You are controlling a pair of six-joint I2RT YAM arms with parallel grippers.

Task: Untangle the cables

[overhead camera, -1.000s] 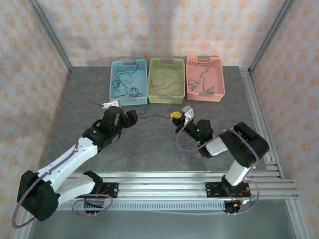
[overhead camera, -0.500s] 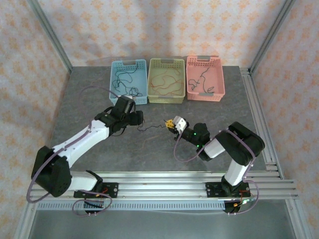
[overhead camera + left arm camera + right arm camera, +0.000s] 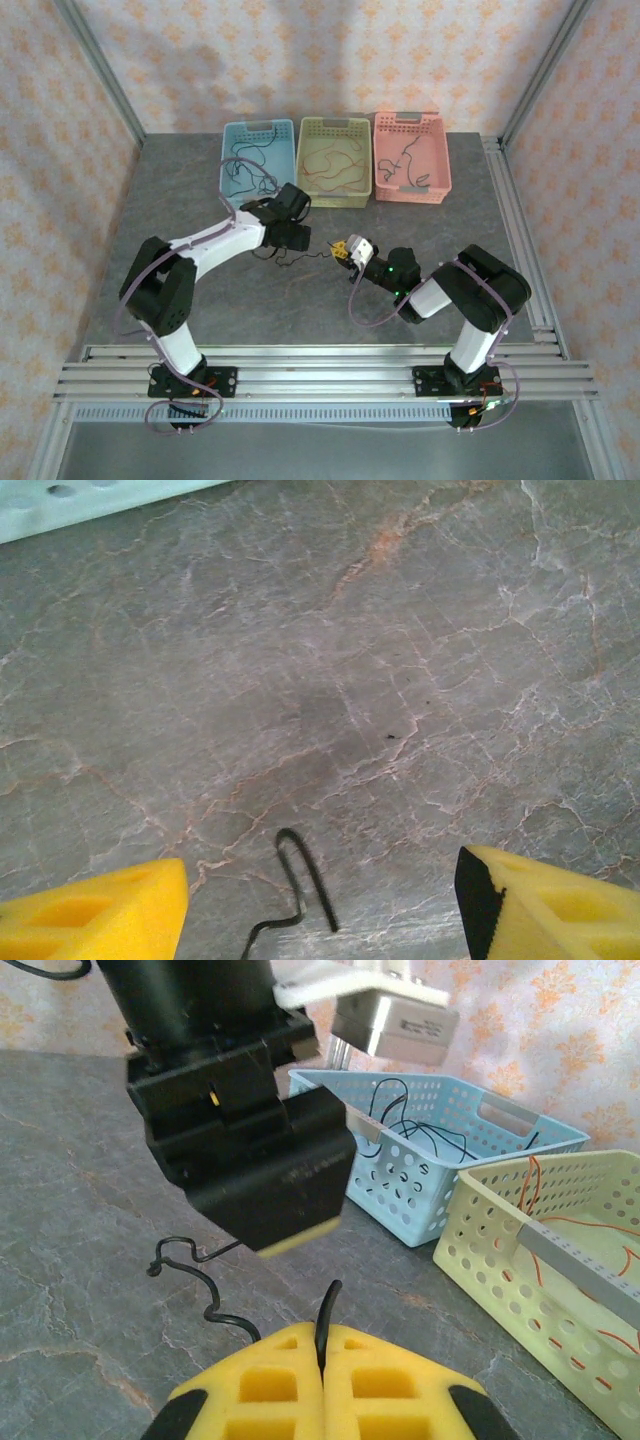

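Tabletop point(image 3: 180, 190) grey, perhaps stone (floral walls point(image 3: 300, 60)) | left claw point(image 3: 322, 885) agape | right claw point(image 3: 322, 1345) pinching cable point(image 3: 327, 1312)

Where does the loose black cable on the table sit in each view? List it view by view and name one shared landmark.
Top external: the black cable lies mid-table, between the two arms' tips.
Left wrist: its bent end is at bottom centre, between the open left fingers.
Right wrist: it squiggles at left centre and runs into the shut right fingers.
Shared landmark: the grey marbled table.
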